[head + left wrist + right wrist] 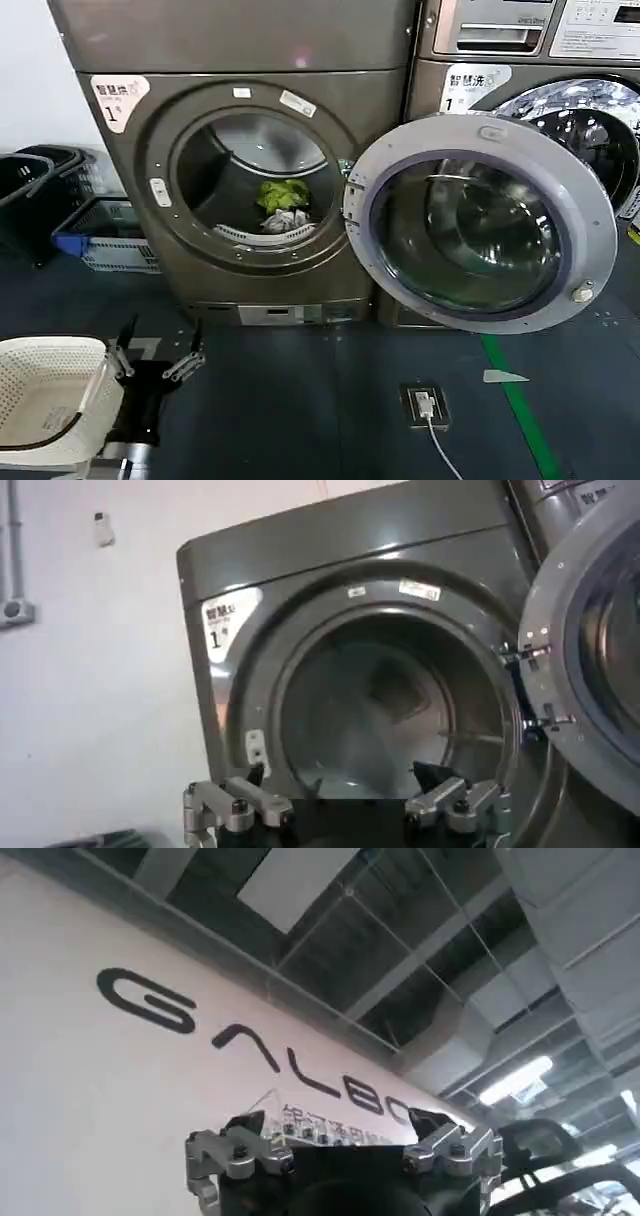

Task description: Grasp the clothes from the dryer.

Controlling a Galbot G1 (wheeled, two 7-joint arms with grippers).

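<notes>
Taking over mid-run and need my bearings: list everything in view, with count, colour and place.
dryer: one, bronze-grey, straight ahead, sticker numbered 1
dryer door: one, grey-rimmed glass, swung open to the right
clothes: two pieces, yellow-green above white-grey, at the drum's front lip
neighbouring machine: one, silver panel, behind the open door
white basket: one, near left, beside the left arm
floor baskets: blue and black, left of the dryer
floor socket: one, with white cable
green floor stripe: one, right
left gripper: fingers open, low, facing the drum
right gripper: fingers open, pointing up at the ceiling
</notes>
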